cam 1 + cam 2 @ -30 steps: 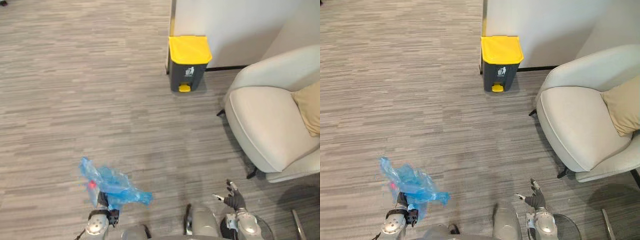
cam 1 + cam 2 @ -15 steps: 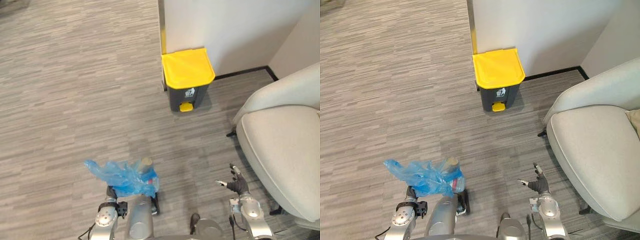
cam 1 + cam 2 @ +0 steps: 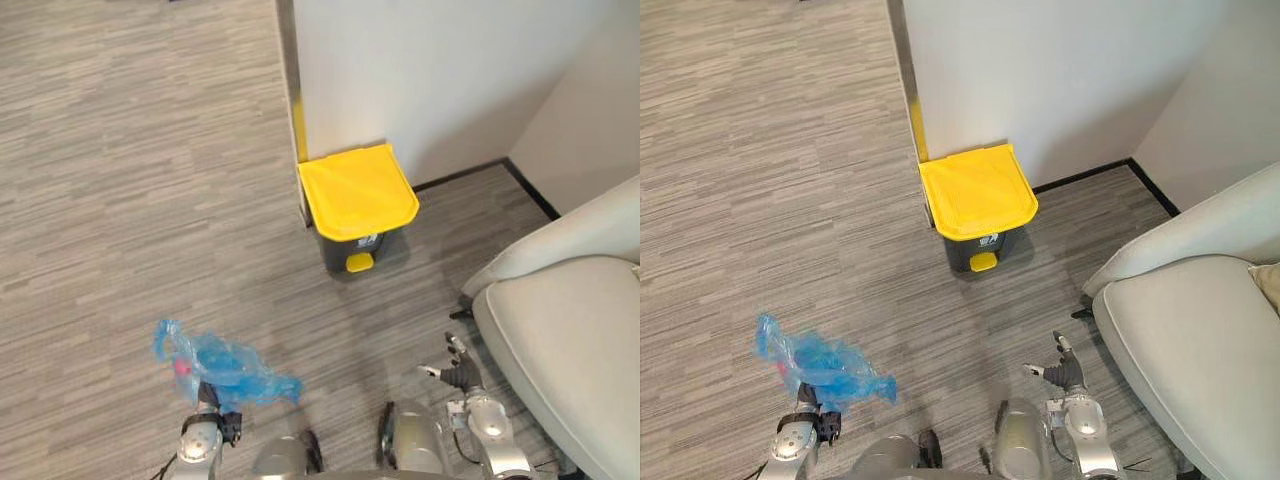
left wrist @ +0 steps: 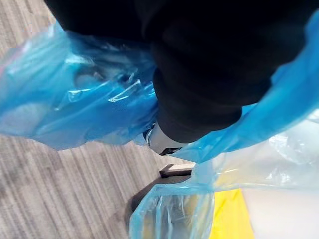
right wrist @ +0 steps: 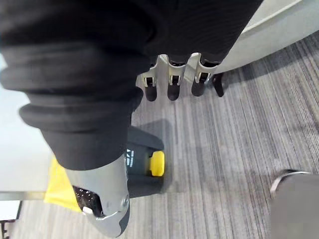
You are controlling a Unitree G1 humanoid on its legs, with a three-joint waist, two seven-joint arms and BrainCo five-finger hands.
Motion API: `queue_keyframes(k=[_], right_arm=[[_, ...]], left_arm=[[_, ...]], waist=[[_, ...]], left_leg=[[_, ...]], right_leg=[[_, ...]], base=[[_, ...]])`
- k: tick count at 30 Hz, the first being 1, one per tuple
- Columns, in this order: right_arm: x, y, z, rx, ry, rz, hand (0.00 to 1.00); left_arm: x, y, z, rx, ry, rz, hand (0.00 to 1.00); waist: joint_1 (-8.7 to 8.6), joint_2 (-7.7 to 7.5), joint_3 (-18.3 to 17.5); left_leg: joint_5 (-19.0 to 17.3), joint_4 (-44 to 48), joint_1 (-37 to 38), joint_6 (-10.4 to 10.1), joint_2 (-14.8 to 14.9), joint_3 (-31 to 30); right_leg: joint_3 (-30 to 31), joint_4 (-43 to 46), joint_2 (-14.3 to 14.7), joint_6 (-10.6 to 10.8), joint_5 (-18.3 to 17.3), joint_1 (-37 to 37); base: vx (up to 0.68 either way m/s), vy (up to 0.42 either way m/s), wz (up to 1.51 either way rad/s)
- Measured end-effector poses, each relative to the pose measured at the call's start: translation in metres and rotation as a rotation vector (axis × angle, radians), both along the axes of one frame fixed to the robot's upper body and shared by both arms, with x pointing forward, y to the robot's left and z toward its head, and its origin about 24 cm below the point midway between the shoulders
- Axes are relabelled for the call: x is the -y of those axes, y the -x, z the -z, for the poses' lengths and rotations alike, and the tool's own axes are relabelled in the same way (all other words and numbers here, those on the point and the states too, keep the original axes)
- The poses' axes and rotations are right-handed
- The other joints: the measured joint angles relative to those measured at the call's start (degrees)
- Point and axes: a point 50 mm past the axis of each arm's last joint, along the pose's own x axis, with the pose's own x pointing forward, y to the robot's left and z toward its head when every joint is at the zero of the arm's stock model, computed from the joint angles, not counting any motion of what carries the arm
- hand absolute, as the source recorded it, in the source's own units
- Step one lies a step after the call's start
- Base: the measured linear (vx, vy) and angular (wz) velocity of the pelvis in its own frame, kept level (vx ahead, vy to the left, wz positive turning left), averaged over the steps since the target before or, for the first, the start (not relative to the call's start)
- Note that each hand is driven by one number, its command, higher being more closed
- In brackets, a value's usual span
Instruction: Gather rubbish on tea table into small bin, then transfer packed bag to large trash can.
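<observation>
Left eye view, left hand (image 3: 207,402) clutching blue bag (image 3: 222,362), right hand (image 3: 455,376) relaxed

Right hand (image 5: 114,74): dark ribbed cover up close, fingers (image 5: 172,85) in a straight, relaxed row, holding nothing. Thumb (image 5: 102,199) apart from them, touching nothing. Past the hand, a dark grey pedal trash can (image 5: 142,172) stands on the grey striped carpet floor (image 5: 234,144). Its yellow pedal (image 5: 157,164) faces the hand, and part of the yellow lid (image 5: 59,186) shows beside the thumb. White wall (image 5: 20,164) behind the can. Cream armchair (image 5: 279,25) beyond the fingertips, with one dark leg (image 5: 218,84) on the carpet, well apart from the can.
</observation>
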Motion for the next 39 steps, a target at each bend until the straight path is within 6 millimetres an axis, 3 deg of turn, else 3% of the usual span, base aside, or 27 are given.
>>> queue_keyframes(k=[1, 2, 3, 4, 6, 7, 8, 10, 12, 14, 15, 18, 21, 26, 29, 32, 33, 34, 36, 38, 39], right_arm=[[0.001, 0.005, 0.003, -0.017, 0.0, 0.004, 0.0], [0.008, 0.01, 0.005, -0.042, 0.019, 0.012, 0.0], [0.01, 0.005, 0.003, -0.035, 0.024, 0.016, 0.0], [0.012, 0.003, 0.002, -0.026, 0.025, 0.021, 0.0], [0.014, 0.005, 0.001, -0.025, 0.025, 0.038, 0.0], [0.011, 0.005, 0.001, -0.018, 0.015, 0.042, 0.0], [0.008, 0.003, -0.002, 0.002, 0.007, 0.046, 0.0], [0.008, -0.004, -0.011, 0.069, -0.002, 0.067, 0.0], [0.011, -0.003, -0.01, 0.07, -0.012, 0.106, 0.0], [0.018, 0.004, -0.006, 0.048, -0.01, 0.151, 0.0], [0.026, 0.012, -0.003, 0.024, 0.001, 0.182, 0.0], [0.025, 0.024, 0.005, -0.018, -0.008, 0.199, 0.0], [0.024, 0.03, 0.011, -0.049, -0.019, 0.21, 0.0], [0.022, 0.034, 0.017, -0.077, -0.037, 0.223, 0.0], [0.022, 0.028, 0.015, -0.067, -0.038, 0.221, 0.0], [0.02, 0.013, 0.01, -0.037, -0.041, 0.207, 0.0], [0.02, 0.009, 0.008, -0.025, -0.04, 0.204, 0.0], [0.02, 0.008, 0.008, -0.024, -0.04, 0.204, 0.0], [0.02, 0.01, 0.009, -0.035, -0.041, 0.207, 0.0], [0.019, 0.01, 0.01, -0.038, -0.045, 0.208, 0.0], [0.019, 0.01, 0.01, -0.038, -0.043, 0.21, 0.0]], left_arm=[[-0.003, 0.001, 0.0, -0.005, -0.008, -0.001, 1.0], [0.004, 0.0, 0.004, -0.017, 0.016, -0.001, 1.0], [0.007, -0.002, 0.004, -0.012, 0.023, 0.006, 1.0], [0.009, -0.003, 0.004, -0.011, 0.026, 0.013, 1.0], [0.018, -0.008, 0.004, 0.0, 0.054, 0.017, 1.0], [0.024, -0.008, 0.005, 0.001, 0.07, 0.017, 1.0], [0.025, -0.008, 0.005, 0.001, 0.075, 0.02, 1.0], [0.031, -0.011, 0.004, 0.008, 0.08, 0.042, 1.0], [0.032, -0.01, 0.004, 0.005, 0.084, 0.043, 1.0], [0.032, -0.01, 0.005, 0.003, 0.086, 0.044, 1.0], [0.033, -0.008, 0.007, -0.006, 0.09, 0.044, 1.0], [0.029, -0.008, 0.006, -0.009, 0.074, 0.047, 1.0], [0.017, -0.007, 0.005, -0.014, 0.038, 0.043, 1.0], [-0.001, -0.007, 0.002, -0.011, -0.009, 0.019, 1.0], [-0.003, -0.006, 0.002, -0.013, -0.014, 0.017, 1.0], [-0.003, 0.003, 0.006, -0.038, -0.009, 0.011, 1.0], [-0.001, 0.01, 0.01, -0.061, -0.006, 0.015, 1.0], [0.0, 0.013, 0.011, -0.069, -0.004, 0.017, 1.0], [0.002, 0.011, 0.011, -0.064, 0.004, 0.017, 1.0], [0.002, 0.006, 0.008, -0.05, -0.004, 0.022, 1.0], [0.001, -0.001, 0.006, -0.038, -0.019, 0.039, 1.0]], waist=[[-0.72, -0.69, -0.29], [-0.76, 0.78, -0.55], [-0.39, 1.01, -0.91], [-0.72, 1.03, -0.87], [-0.61, 1.24, -0.26], [0.08, 1.08, 0.13], [0.64, 0.77, 0.2], [1.32, -0.85, 0.08], [1.29, -0.68, 0.1], [1.08, 0.41, -0.38], [1.16, 2.22, -0.62], [1.04, 0.35, -1.46], [1.14, 0.2, -1.54], [1.14, 0.18, -1.55], [1.12, 0.11, -1.57], [1.35, -0.18, -1.54], [1.19, -0.99, -1.1], [1.21, -0.81, -1.26], [1.1, -0.8, -0.48], [1.54, -0.39, 0.88], [1.23, -0.1, 1.97]], left_leg=[[-1.68, 0.06, 2.14, -2.77, -0.01, -1.17], [-2.52, 0.37, 3.08, -4.01, 1.16, -2.52], [-1.18, 3.23, 1.98, -5.53, 2.49, -3.08], [-0.43, 6.34, 0.9, -5.63, 2.62, -3.92], [6.68, 26.45, -6.51, -5.9, 6.8, -4.95], [6.18, 35.61, -9.84, -5.63, 10.4, -4.31], [4.72, 38.37, -11.58, -5.18, 11.42, -3.62], [2.59, 32.9, -16.22, -3.18, 11.44, -0.51], [2.84, 20.1, -17.58, -3.22, 10.11, 0.02], [6.8, 8.8, -17.03, -3.56, 8.91, 0.05], [12.33, 3.93, -15.91, -3.23, 9.01, -0.16], [13.01, -0.44, -13.38, -2.45, 5.28, 1.69], [13.17, -3.1, -11.93, -2.08, 2.82, 2.7], [13.04, -3.3, -12.13, -1.95, 2.24, 2.33], [12.07, -2.49, -13.21, -1.44, 2.31, 2.23], [7.49, 3.49, -15.21, -1.13, 2.99, 3.33], [3.88, 7.25, -15.49, -0.49, 2.95, 3.8], [2.49, 8.43, -15.38, -0.34, 2.98, 3.54], [-0.23, 10.25, -14.27, 1.18, 2.83, 2.71], [-2.01, 11.45, -12.57, 1.1, 4.32, 2.09], [-2.74, 11.12, -10.8, 1.01, 4.25, 1.31]], right_leg=[[0.82, -5.39, 1.07, -0.82, 11.64, 0.98], [1.02, -2.96, 1.96, -3.29, 13.29, 1.09], [1.43, 0.71, 2.14, -3.8, 9.41, 0.1], [0.54, 2.23, 1.68, -3.83, 7.53, 0.18], [-1.34, 1.77, 2.64, -4.89, 3.95, 5.66], [-1.89, -0.6, 3.92, -5.48, 3.27, 10.02], [-1.92, -1.83, 4.25, -5.9, 2.88, 12.19], [-1.47, -5.78, 4.29, -5.93, 2.7, 16.14], [-1.26, -7.47, 4.46, -5.49, 2.51, 17.89], [-0.96, -7.92, 5.06, -4.3, 1.96, 18.89], [-0.15, -7.66, 6.3, -2.6, 0.93, 19.58], [0.97, -7.76, 2.91, -0.66, 0.06, 19.58], [1.93, -8.11, 1.15, 0.62, -0.42, 19.64], [1.37, -9.25, 0.54, 0.9, -0.46, 20.19], [0.87, -9.77, 0.72, 1.15, -0.41, 19.79], [2.75, -5.26, -0.19, 2.63, -3.42, 17.16], [3.15, -0.63, -1.58, 3.56, -5.82, 16.31], [3.28, 1.27, -2.26, 4.13, -6.67, 16.18], [3.49, 18.62, -4.05, 5.88, -6.52, 7.31], [3.3, 17.37, -2.25, 3.81, -8.2, 4.53], [2.62, 11.46, -1.34, 3.92, -6.43, 2.73]], base=[[0.66, -0.262, 0.51], [0.53, -0.215, 0.32], [0.47, -0.233, 0.12], [0.54, -0.277, 0.31], [0.43, -0.254, 0.36], [0.32, -0.159, 0.02], [0.36, -0.147, -0.18], [0.34, -0.1, -0.2], [0.32, 0.01, -0.13], [0.24, 0.095, -0.16], [0.26, 0.165, -0.13], [0.22, 0.138, -0.05], [0.13, 0.09, -0.03], [0.05, 0.012, 0.05], [0.01, 0.01, 0.05], [0.02, 0.06, -0.28], [0.05, 0.112, -0.17], [0.1, 0.114, -0.05], [0.11, 0.086, 0.0], [0.15, 0.062, 0.03], [0.25, 0.015, 0.4]])
